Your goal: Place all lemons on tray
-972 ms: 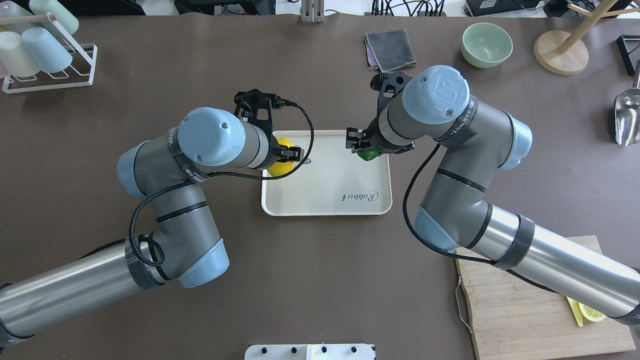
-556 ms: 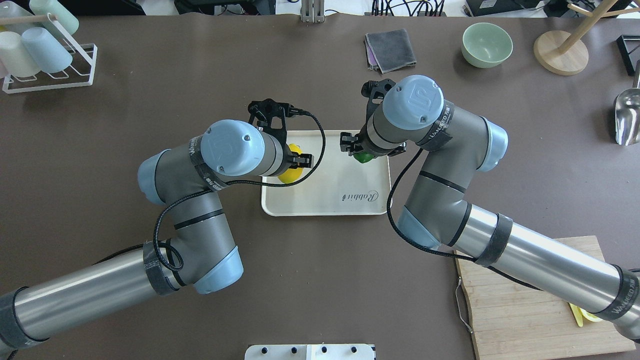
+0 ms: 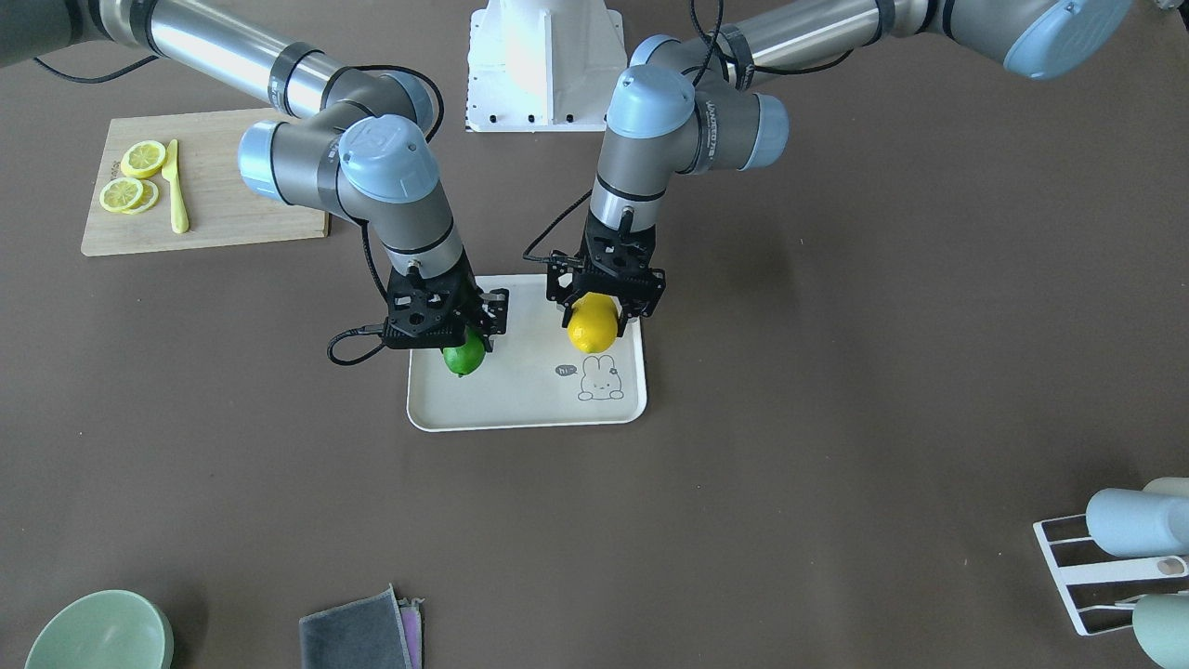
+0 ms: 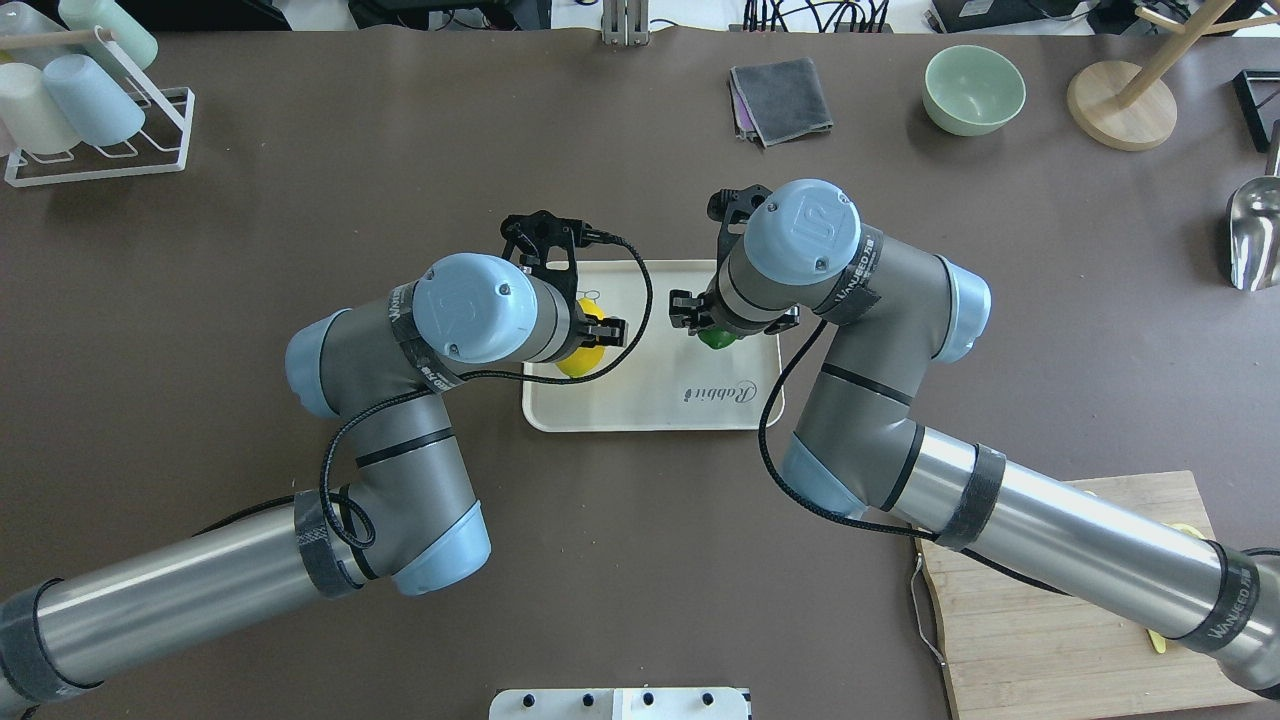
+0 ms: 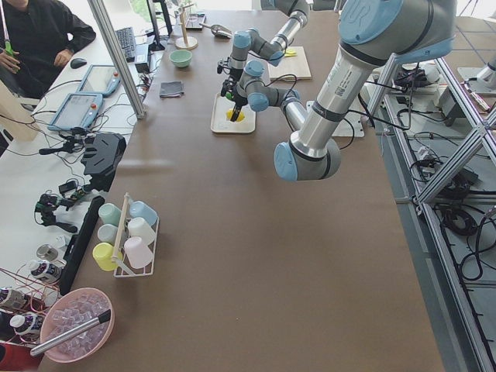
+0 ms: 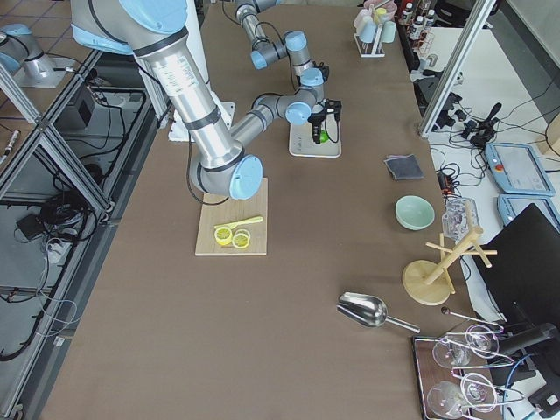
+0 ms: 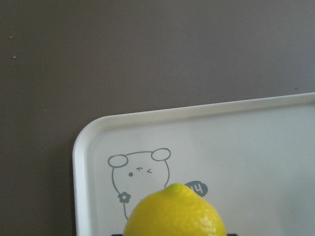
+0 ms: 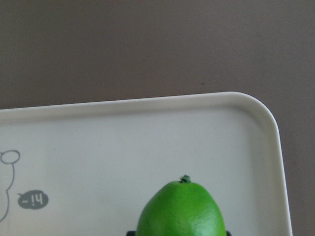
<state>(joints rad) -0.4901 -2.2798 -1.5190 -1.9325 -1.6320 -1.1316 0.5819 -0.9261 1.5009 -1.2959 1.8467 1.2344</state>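
The cream tray (image 4: 660, 385) with the bunny drawing lies at the table's middle. My left gripper (image 3: 595, 319) is shut on the yellow lemon (image 3: 593, 336) and holds it over the tray's bunny corner. My right gripper (image 3: 467, 346) is shut on the green lemon (image 3: 464, 361) and holds it over the tray's other far corner. In the left wrist view the yellow lemon (image 7: 174, 212) sits above the tray (image 7: 246, 142). In the right wrist view the green lemon (image 8: 182, 210) sits above the tray (image 8: 123, 142). I cannot tell whether either lemon touches the tray.
A wooden cutting board (image 3: 223, 200) with lemon slices (image 3: 130, 181) and a yellow knife lies near the robot's right. A green bowl (image 4: 973, 88), a grey cloth (image 4: 780, 98), a wooden stand (image 4: 1120, 105), a metal scoop (image 4: 1255, 235) and a cup rack (image 4: 90, 110) stand at the far edge.
Both arms have moved down over the tray, the left one with the yellow lemon, the right one with the green lemon.
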